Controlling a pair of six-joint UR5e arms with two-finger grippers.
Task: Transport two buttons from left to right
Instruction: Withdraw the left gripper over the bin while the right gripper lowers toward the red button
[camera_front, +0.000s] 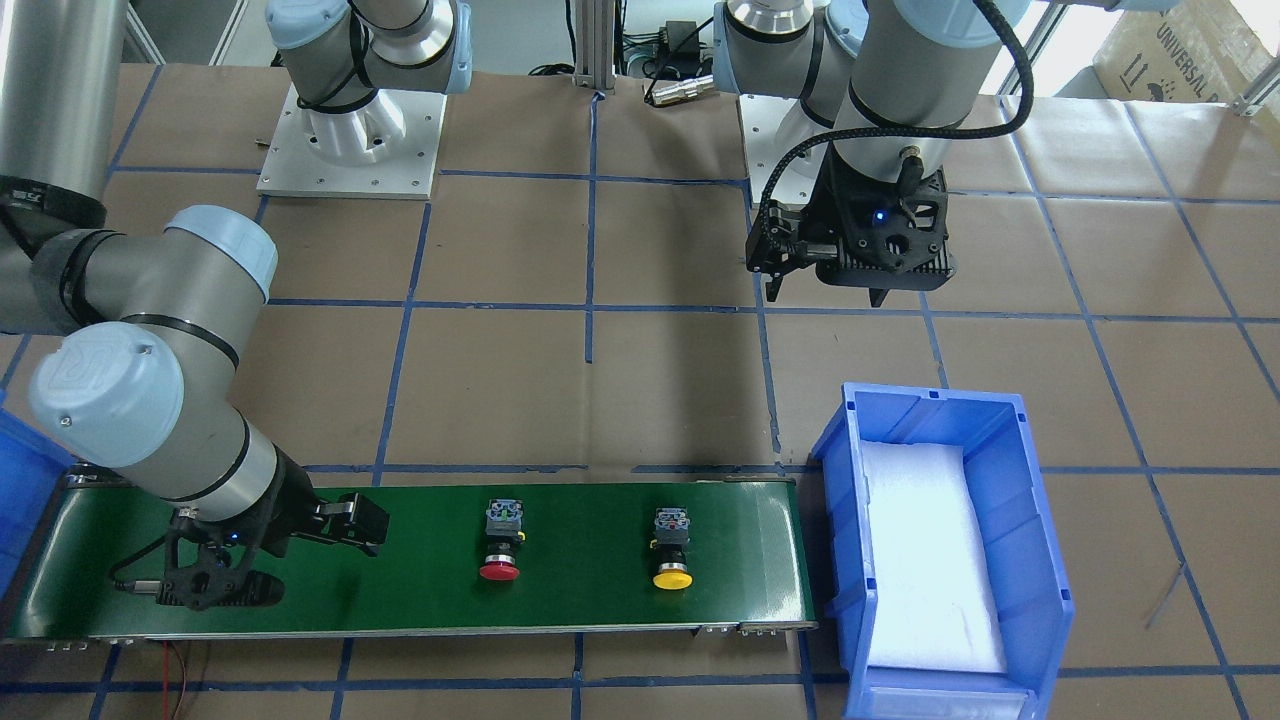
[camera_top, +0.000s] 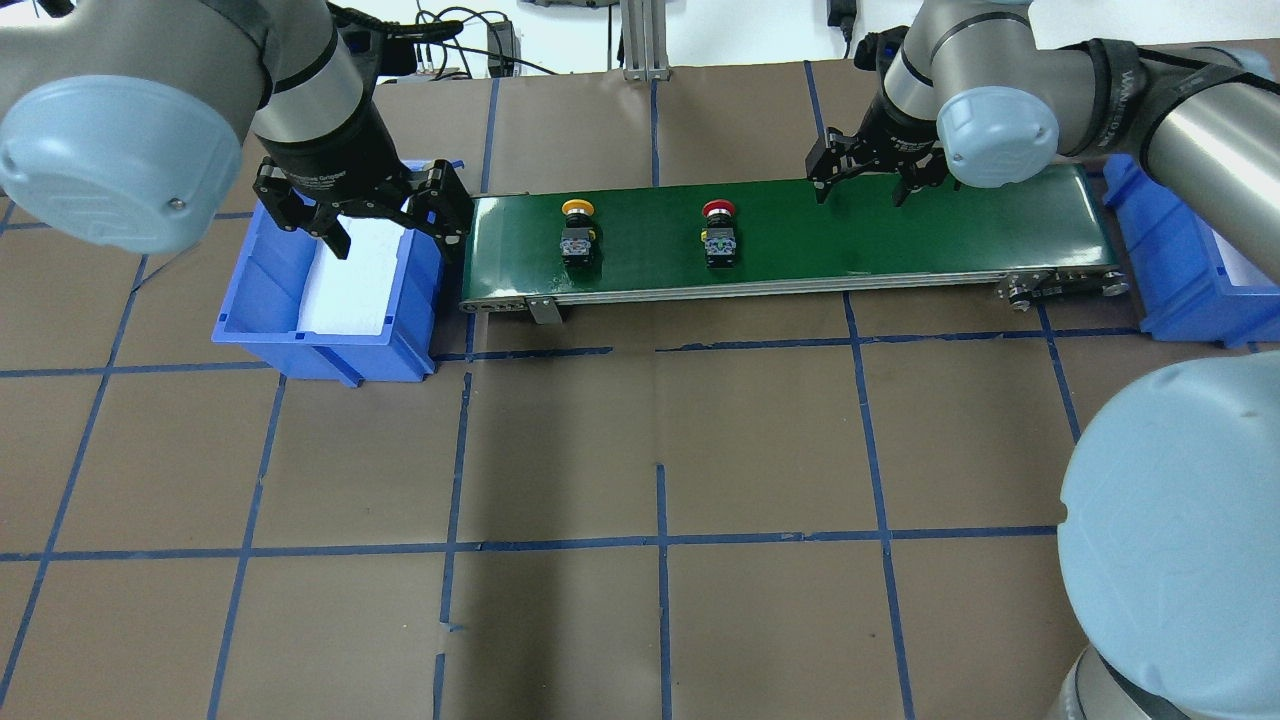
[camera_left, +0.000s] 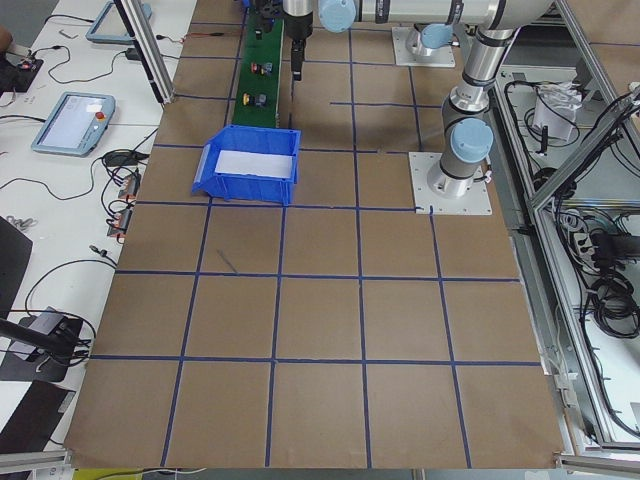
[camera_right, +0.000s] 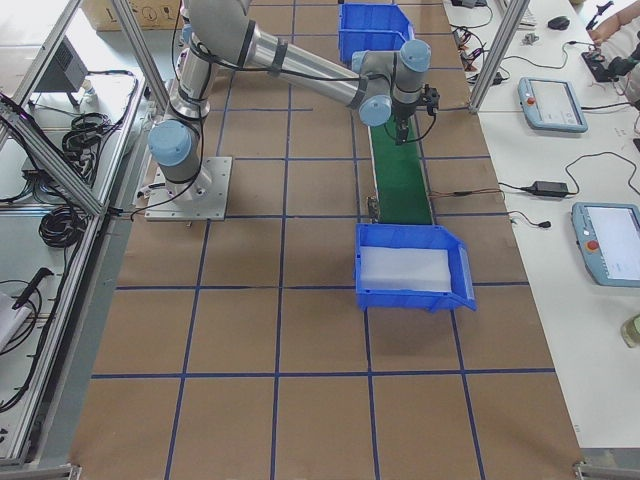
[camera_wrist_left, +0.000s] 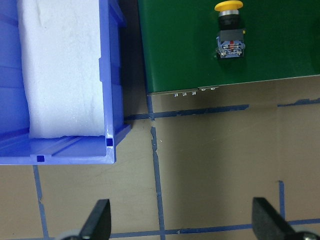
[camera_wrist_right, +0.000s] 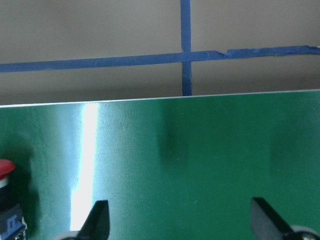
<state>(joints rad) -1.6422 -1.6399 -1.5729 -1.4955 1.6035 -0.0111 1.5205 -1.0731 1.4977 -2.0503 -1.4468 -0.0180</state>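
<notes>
Left gripper (camera_top: 390, 228): we see its two fingers (camera_wrist_left: 99, 221) wide apart, and they hold nothing. It hangs over the brown table (camera_wrist_left: 215, 160).

Left bin (camera_top: 300, 345): blue, just beside this gripper, at the left in its wrist view. A white foam pad (camera_wrist_left: 60, 65) lies inside.

Yellow button (camera_top: 578, 232): ahead of the left gripper and a little to its right. It lies on its side near the end of the green belt (camera_top: 900, 240), apart from the fingers, with the cap toward the belt's far edge.

Right gripper (camera_top: 862, 190): its fingers (camera_wrist_right: 99, 220) are also spread and empty. It is low over the belt, but the tips do not touch it.

Red button (camera_top: 719, 235): near the right gripper, on the side facing the left arm, at the lower left edge of its wrist view. It lies on the belt like the yellow one, well apart from it.

Right bin (camera_top: 1185, 300): blue, beyond the right gripper at the other belt end.
</notes>
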